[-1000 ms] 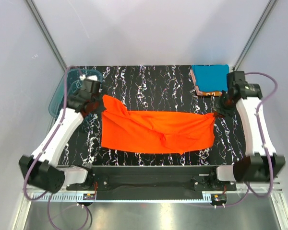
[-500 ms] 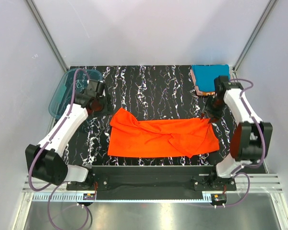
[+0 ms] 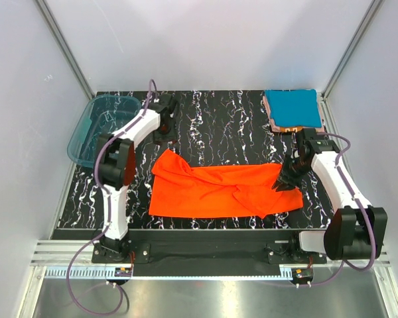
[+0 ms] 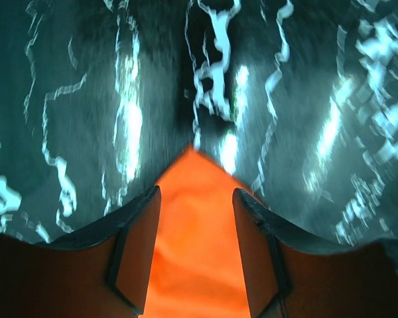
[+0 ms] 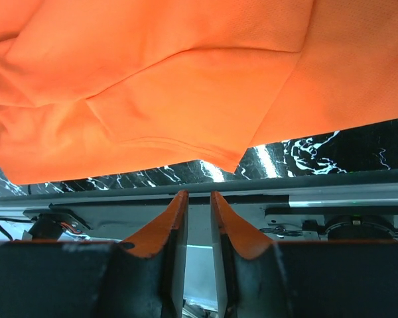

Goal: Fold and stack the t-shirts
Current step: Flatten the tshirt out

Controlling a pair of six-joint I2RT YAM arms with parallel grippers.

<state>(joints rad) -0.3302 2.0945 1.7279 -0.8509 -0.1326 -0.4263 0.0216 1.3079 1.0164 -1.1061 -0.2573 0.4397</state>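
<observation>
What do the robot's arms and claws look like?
The left arm and right arm are white tubes with chunky black joints. Thin purple cables loop along them. The left claw and right claw each have two dark, tapering fingers.

A robotics lab test cell: plain white panels [image 3: 205, 40] and aluminium corner struts [image 3: 63, 43] enclose a black marble-patterned table [image 3: 219, 126]; robot arms [image 3: 338, 179] trailing purple cables [image 3: 73, 291] are bolted to the aluminium rail [image 3: 212, 270] along its near edge.
</observation>
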